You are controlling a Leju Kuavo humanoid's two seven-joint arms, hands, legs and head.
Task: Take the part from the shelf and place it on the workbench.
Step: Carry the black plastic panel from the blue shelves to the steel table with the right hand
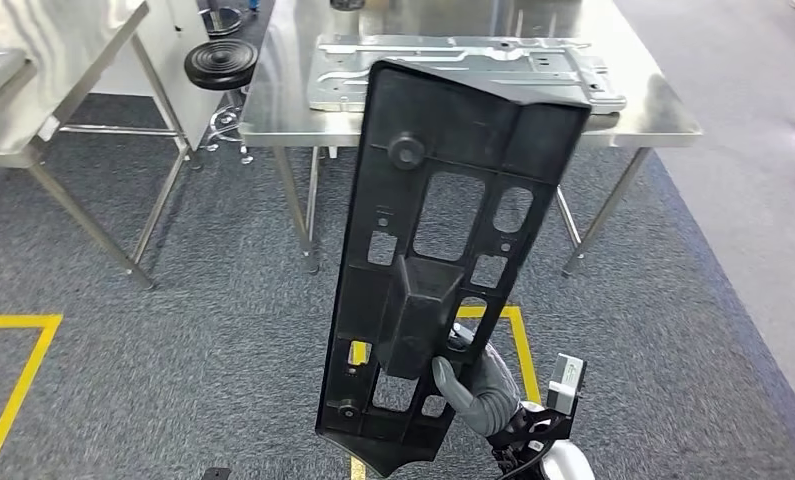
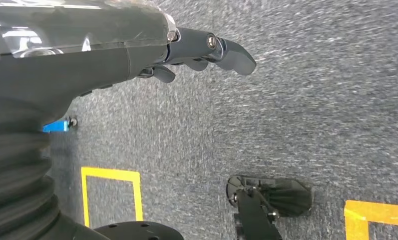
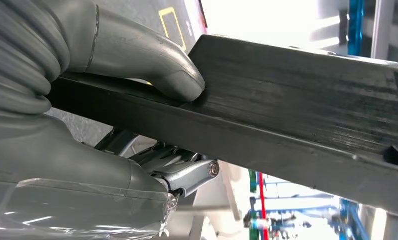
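The long black moulded plastic panel with rectangular cut-outs [image 1: 443, 260] stood nearly upright in the air, leaning a little, held by its lower end in front of the robot and well short of the stainless steel workbench [image 1: 663, 100]. The right hand [image 1: 478, 390] gripped it there; in the right wrist view the thick grey thumb [image 3: 176, 80] pressed on one face of the panel [image 3: 307, 115] while the fingers came round from the other side. The left hand [image 2: 207, 50] hung over grey carpet holding nothing, its fingers loosely apart.

On the workbench, near its front edge, lay a flat stamped sheet of pale metal [image 1: 463, 70]. A round black stool [image 1: 221, 62] stood off the bench's left corner, with a second steel table [image 1: 63, 60] further left. Yellow tape lines [image 1: 518, 340] marked the carpet.

The grip sat far from the panel's middle, so I judged the tall top end could swing or slip in the hand as the robot moved. That top could also knock the bench's front edge or the metal sheet when lowered.
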